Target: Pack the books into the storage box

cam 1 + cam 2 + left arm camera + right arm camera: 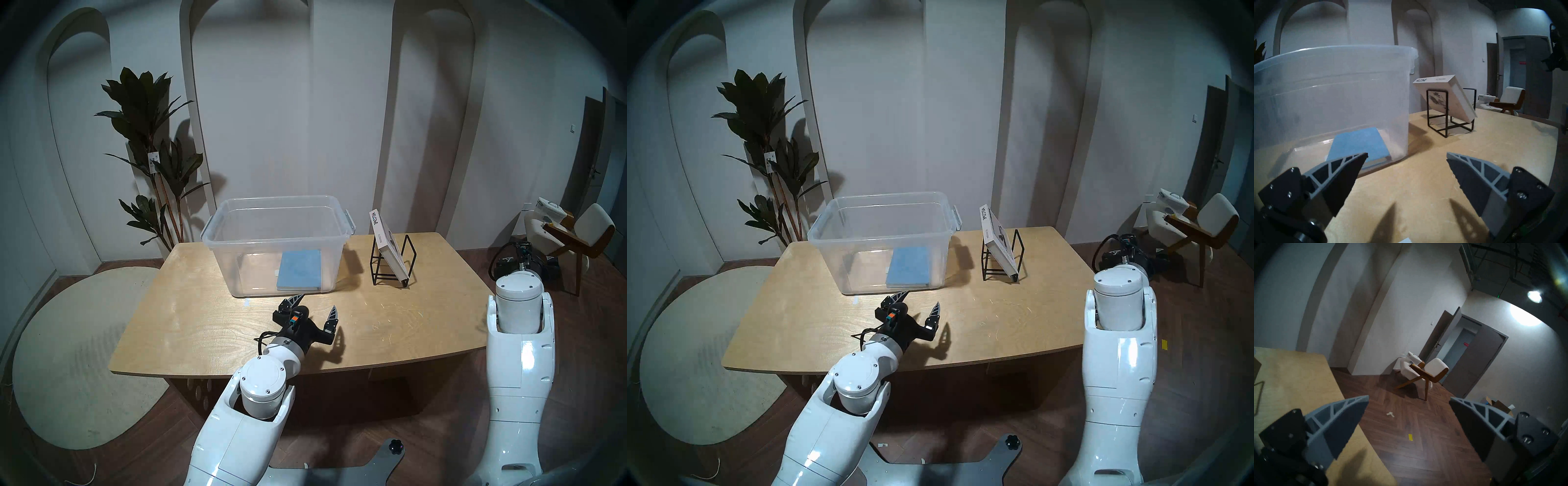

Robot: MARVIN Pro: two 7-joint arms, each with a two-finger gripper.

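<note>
You've got a pale wooden table (190,325) in a dim room, potted plant (149,149) back at ten o'clock. The clear storage box (271,244) sits at table centre with the blue book (300,269) lying flat on its floor, at the box's five o'clock corner. At two o'clock the white WELCOME book (388,249) leans tilted in the black wire rack (393,268). Your left gripper (314,307) hovers just in front of the box, jaws wide apart, empty. Your right gripper (1407,401) hangs off the table's right edge over the floor, jaws apart, empty too.
</note>
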